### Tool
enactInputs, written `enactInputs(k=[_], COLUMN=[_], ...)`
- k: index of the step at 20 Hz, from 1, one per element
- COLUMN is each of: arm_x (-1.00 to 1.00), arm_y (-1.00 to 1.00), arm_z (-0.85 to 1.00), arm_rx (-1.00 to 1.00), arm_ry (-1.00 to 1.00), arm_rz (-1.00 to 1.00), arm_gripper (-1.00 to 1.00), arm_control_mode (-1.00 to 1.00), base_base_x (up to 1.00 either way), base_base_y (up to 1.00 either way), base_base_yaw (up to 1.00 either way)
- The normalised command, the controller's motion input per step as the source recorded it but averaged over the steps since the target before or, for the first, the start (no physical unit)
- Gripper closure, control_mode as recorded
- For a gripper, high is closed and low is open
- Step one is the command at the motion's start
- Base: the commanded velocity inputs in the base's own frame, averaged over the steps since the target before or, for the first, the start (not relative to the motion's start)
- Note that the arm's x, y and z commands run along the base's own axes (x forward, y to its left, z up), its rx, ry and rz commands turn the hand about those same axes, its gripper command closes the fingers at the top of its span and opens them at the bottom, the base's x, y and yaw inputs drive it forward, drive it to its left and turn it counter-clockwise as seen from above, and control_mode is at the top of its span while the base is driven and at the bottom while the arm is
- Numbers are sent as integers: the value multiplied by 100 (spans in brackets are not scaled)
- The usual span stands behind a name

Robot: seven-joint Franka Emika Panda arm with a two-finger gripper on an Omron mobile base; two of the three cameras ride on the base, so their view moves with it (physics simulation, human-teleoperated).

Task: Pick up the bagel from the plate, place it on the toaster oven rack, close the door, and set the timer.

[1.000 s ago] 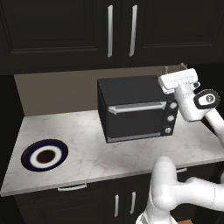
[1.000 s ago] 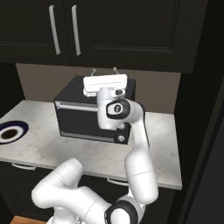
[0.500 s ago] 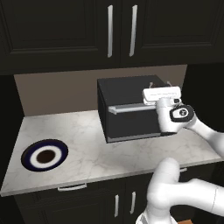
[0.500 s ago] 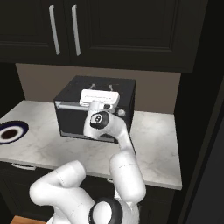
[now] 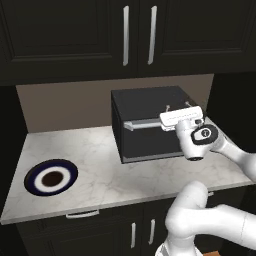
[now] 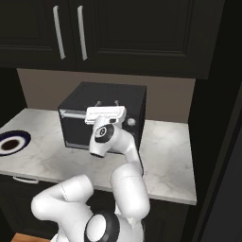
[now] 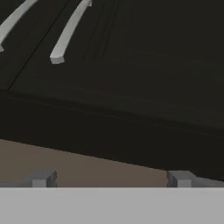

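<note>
The black toaster oven (image 5: 145,102) stands at the back of the counter. Its door (image 5: 145,142) is up and shut, the silver bar handle (image 5: 142,124) along its top edge. The toaster oven rack is hidden behind it. My gripper (image 5: 178,106) hangs in front of the door's right part, fingers pointing up, open and empty; the hand view shows both fingertips (image 7: 41,178) wide apart below the upper cabinets. The plate (image 5: 35,186) lies at the counter's left end, far from the gripper. The bagel is out of view: I see only the plate's dark brown centre.
Dark upper cabinets with silver handles (image 5: 125,35) hang above the oven. The marble counter (image 5: 100,160) runs left from the oven to the plate, with its front edge close to my base. A tall dark panel (image 6: 217,118) closes off the right side.
The arm has swung left and down, from beside the oven's upper right corner to in front of its door. The gripper has stayed open. The oven and plate have not moved.
</note>
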Motion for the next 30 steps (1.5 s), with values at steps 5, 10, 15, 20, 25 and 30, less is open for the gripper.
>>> enactInputs(k=[5, 10, 15, 20, 25, 30], arm_x=[-29, -12, 39, -61, -100, -73], arm_y=[6, 5, 0, -2, -2, -8], arm_z=[56, 92, 94, 87, 91, 94], arm_rx=[65, 50, 49, 13, 0, 0], arm_ry=[41, 2, 1, -10, -44, -75], arm_rz=[46, 49, 35, 31, 32, 32], arm_gripper=[-100, -100, -100, -100, -100, -100], arm_control_mode=[-100, -100, -100, -100, -100, -100], base_base_x=[0, 0, 0, 0, 0, 0], base_base_y=[0, 0, 0, 0, 0, 0], base_base_yaw=[0, 0, 0, 0, 0, 0])
